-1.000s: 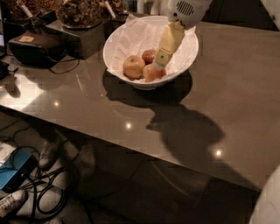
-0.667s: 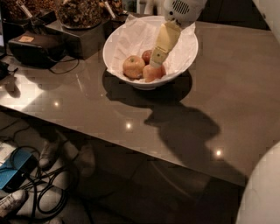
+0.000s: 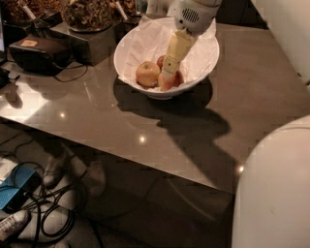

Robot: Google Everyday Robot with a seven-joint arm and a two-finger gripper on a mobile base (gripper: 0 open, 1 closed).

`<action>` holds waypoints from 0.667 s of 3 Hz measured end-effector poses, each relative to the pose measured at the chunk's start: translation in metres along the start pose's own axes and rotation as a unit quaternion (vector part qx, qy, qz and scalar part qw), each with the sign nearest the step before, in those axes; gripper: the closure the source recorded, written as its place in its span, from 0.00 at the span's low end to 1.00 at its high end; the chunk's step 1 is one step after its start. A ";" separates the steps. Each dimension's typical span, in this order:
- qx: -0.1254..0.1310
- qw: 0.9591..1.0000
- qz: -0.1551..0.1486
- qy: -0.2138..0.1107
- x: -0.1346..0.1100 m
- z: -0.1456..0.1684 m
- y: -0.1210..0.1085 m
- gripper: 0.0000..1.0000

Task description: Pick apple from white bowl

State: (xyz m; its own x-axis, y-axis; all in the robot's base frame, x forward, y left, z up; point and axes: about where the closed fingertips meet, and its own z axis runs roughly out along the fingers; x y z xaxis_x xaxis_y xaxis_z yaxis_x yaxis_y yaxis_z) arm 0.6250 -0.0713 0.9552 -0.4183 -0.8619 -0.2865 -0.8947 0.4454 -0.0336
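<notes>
the gripper (image 3: 167, 72) is hanging low inside the bowl (image 3: 160, 93), its tip sitting right at the top of the right apple (image 3: 173, 81). it is touching it or just above it; i cannot tell which. whether the pincer is apart or closed on anything is not showing either, since the camera is catching it from one side only.

three apples are lying in the bowl's near half on the crumpled paper (image 3: 145, 38): the right apple under the gripper, a paler left apple (image 3: 147, 73) just beside it, and a back apple (image 3: 161, 60) peeking out between them. the bowl is standing on the table (image 3: 271, 82), toward its far side.

the step in hand looks like settling onto the right apple. to do it well, the gripper should be straddling the fruit at its widest part, centred and deep enough to be past the curve before closing. too shallow, and a round, smooth apple is likely to be squirting out sideways. the left apple is sitting close, so the gripper risks nudging it, and the paper could be bunching underneath. a straight lift would be keeping the bowl from tipping.

the right apple is partly hiding behind the gripper, the back apple is half covered, and the arm (image 3: 193, 12) is being cut off by the top edge.
</notes>
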 end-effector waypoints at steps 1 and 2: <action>-0.002 1.000 0.013 0.015 -0.001 0.017 -0.009 0.20; -0.010 0.999 0.025 0.029 0.001 0.032 -0.015 0.22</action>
State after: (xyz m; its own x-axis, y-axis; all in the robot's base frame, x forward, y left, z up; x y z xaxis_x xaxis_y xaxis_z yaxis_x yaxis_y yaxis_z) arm 0.6434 -0.0709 0.9246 -0.4699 -0.8517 -0.2320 -0.8754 0.4835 -0.0020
